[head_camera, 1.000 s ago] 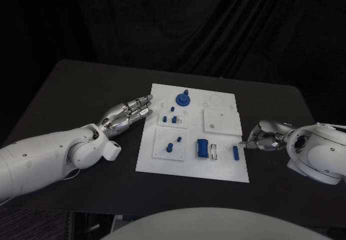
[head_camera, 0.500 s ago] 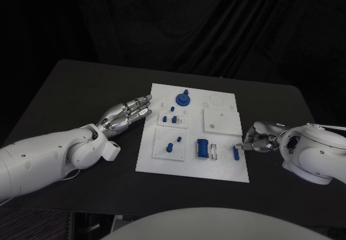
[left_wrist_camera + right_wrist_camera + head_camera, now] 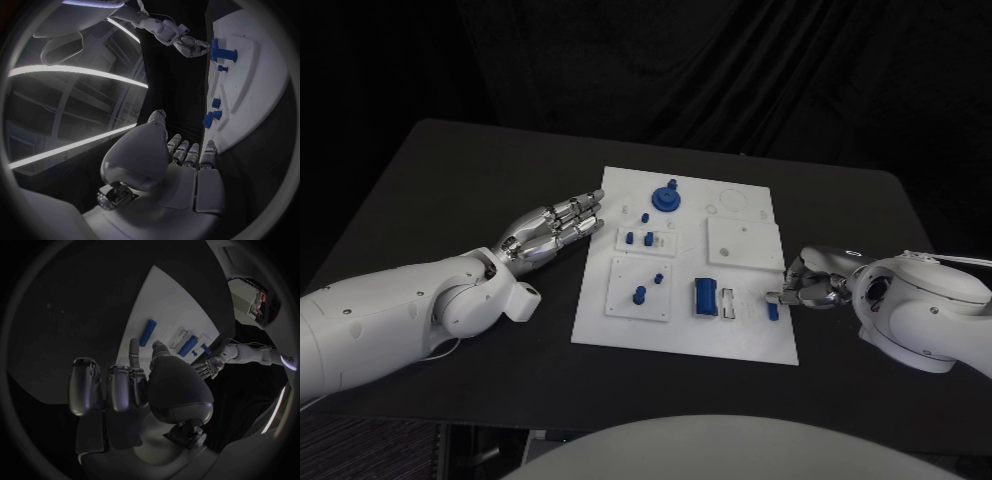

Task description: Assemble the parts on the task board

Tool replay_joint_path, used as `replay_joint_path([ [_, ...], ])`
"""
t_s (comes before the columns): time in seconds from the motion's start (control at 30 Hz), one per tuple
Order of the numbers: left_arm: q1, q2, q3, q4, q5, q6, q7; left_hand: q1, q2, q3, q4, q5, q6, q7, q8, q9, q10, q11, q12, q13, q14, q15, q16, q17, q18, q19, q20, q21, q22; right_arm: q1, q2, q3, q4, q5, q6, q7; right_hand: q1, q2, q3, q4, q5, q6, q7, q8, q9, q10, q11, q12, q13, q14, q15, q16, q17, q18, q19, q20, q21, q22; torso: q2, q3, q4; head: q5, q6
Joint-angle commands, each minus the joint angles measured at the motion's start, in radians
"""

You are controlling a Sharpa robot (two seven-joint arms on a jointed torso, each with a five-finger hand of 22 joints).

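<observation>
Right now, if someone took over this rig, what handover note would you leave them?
Left hand: holds nothing, fingers stretched out flat beside the task board's left edge.
Right hand: at the board's right edge, fingertips reaching toward the slim blue bar; no grip visible.
Parts: blue round knob at the board's top, three small pegs below it, two more on the lower left plate, blue block lower middle.
Done: cannot tell which parts are seated.
Left: pick up the bar, then assemble the rest.

Right hand (image 3: 819, 280) fingertips crowd the slim blue part (image 3: 772, 309) at the task board (image 3: 687, 335) edge; contact unclear. Small pegs (image 3: 639, 239) beyond left hand (image 3: 560, 226): upright and blue, too small to tell exact shape.
</observation>
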Motion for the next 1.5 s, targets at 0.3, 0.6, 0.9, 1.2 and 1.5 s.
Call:
replay_joint_path([
  [0.3, -0.003, 0.001, 0.001, 0.0, 0.0, 0.013, 0.015, -0.001, 0.009, 0.003, -0.005, 0.004, 0.003, 0.004, 0.007, 0.001, 0.002, 0.006, 0.004, 0.002, 0.001, 0.006, -0.004, -0.001, 0.014, -0.003, 0.007, -0.001, 0.0, -0.038, 0.008, 0.0, -0.004, -0.04, -0.017, -0.022, 0.018, -0.001, 0.004, -0.008, 0.002, 0.007, -0.001, -0.01, -0.004, 0.104, 0.001, 0.003, 0.263, 0.071, 0.007, -0.011, 0.092, -0.001, 0.024, 0.0, -0.016, 0.202, 0.0, 0.0003, -0.0001, 0.0, 0.0],
  [0.6, -0.005, -0.001, 0.001, 0.0, 0.0, 0.014, 0.014, -0.001, 0.009, 0.003, -0.005, 0.004, 0.003, 0.004, 0.007, 0.001, 0.002, 0.006, 0.004, 0.002, 0.001, 0.006, -0.004, -0.001, 0.014, -0.003, 0.007, -0.001, 0.0, -0.054, 0.02, 0.0, -0.014, -0.056, -0.037, -0.024, 0.05, -0.001, 0.012, -0.021, 0.002, 0.008, 0.0, -0.023, -0.011, 0.104, 0.001, 0.003, 0.263, 0.069, 0.009, -0.017, 0.081, 0.001, 0.02, 0.002, -0.025, 0.199, 0.0, 0.0002, -0.0004, -0.003, 0.0],
  [0.9, -0.007, 0.001, 0.001, 0.0, 0.0, 0.015, 0.014, -0.001, 0.009, 0.003, -0.006, 0.004, 0.002, 0.004, 0.007, 0.001, 0.002, 0.008, 0.004, 0.001, 0.001, 0.007, -0.004, -0.001, 0.014, -0.003, 0.007, -0.001, 0.0, -0.059, 0.035, 0.0, -0.024, -0.058, -0.062, -0.017, 0.131, 0.017, 0.043, -0.075, 0.003, 0.006, 0.0, -0.046, -0.026, 0.104, 0.0, 0.003, 0.263, 0.068, 0.009, -0.023, 0.072, 0.005, 0.012, 0.003, -0.043, 0.194, 0.0, 0.0006, -0.0003, 0.0, 0.0],
  [1.2, -0.008, 0.001, 0.001, -0.001, 0.0, 0.015, 0.013, -0.001, 0.009, 0.003, -0.006, 0.004, 0.002, 0.004, 0.006, 0.001, 0.003, 0.009, 0.004, 0.002, 0.001, 0.007, -0.004, -0.001, 0.014, -0.003, 0.007, 0.0, 0.0, -0.06, 0.044, 0.0, -0.027, -0.059, -0.08, -0.002, 0.194, 0.033, 0.072, -0.131, 0.004, 0.002, 0.004, -0.069, -0.044, 0.104, 0.004, 0.003, 0.263, 0.067, 0.011, -0.023, 0.07, 0.008, 0.006, 0.005, -0.059, 0.19, 0.0, 0.0002, 0.0001, 0.001, 0.0],
  [1.5, -0.009, 0.002, 0.001, -0.002, 0.0, 0.017, 0.013, -0.001, 0.01, 0.004, -0.007, 0.004, 0.002, 0.003, 0.006, 0.001, 0.004, 0.012, 0.005, 0.002, 0.001, 0.007, -0.004, -0.001, 0.013, -0.003, 0.007, -0.001, 0.0, -0.06, 0.038, 0.0, -0.007, -0.019, -0.099, 0.019, 0.195, -0.032, 0.312, -0.149, 0.012, 0.032, 0.011, -0.096, -0.078, 0.104, 0.004, 0.003, 0.263, 0.071, 0.013, -0.011, 0.087, 0.009, 0.007, 0.002, -0.063, 0.19, 0.0, 0.0004, -0.0004, 0.003, 0.0],
])
